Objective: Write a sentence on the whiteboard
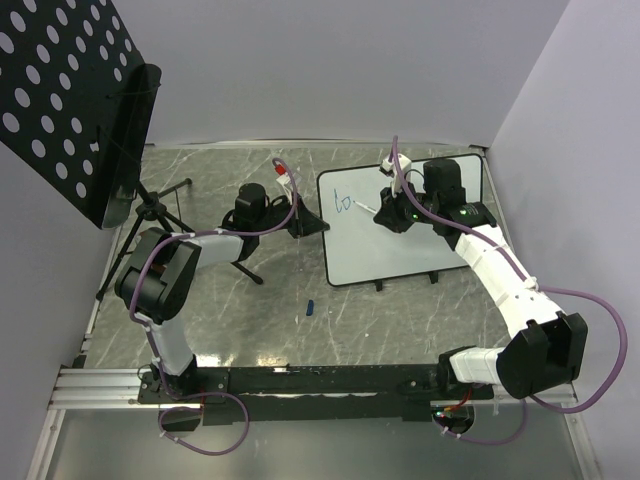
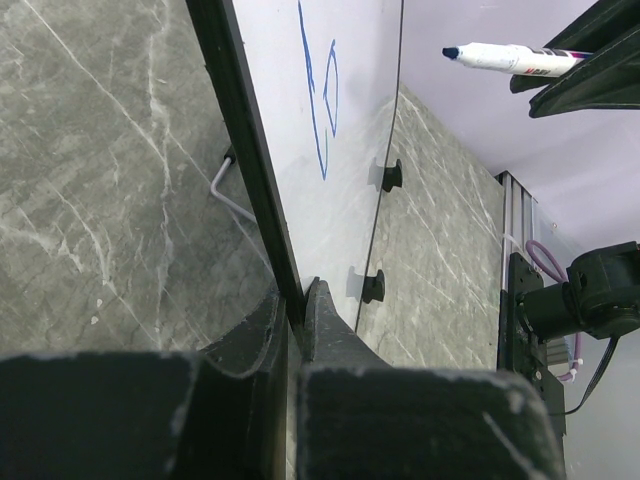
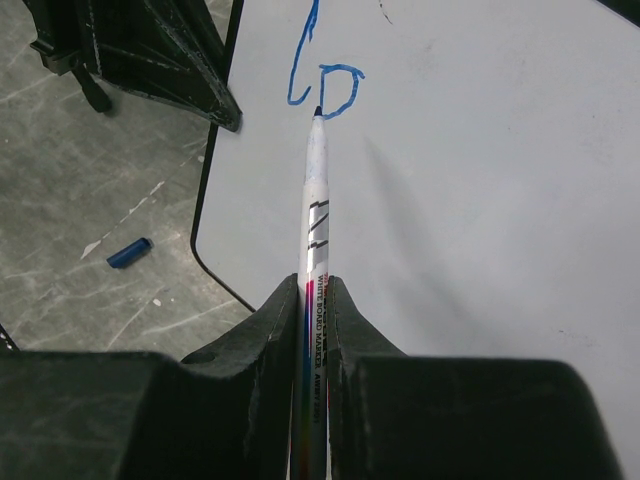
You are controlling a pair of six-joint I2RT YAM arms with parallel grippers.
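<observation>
Our left arm (image 1: 215,245): elbow raised at the left, forearm stretched out to the right. Left gripper (image 2: 297,300): jaws pinched tight on the rim of the whiteboard (image 2: 250,180). Our right arm (image 1: 495,265): elbow folded at the far right, forearm angled forward and to the left. Right gripper (image 3: 314,290): jaws narrow, clamped on the marker (image 3: 316,200), whose barrel sticks out ahead of the fingers.

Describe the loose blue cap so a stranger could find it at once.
Find the whiteboard on the grey marbled table. Just off its near left corner, toward the arm bases, the cap lies alone on bare stone. It is a short, dark-blue tube, the only loose blue thing there.
</observation>
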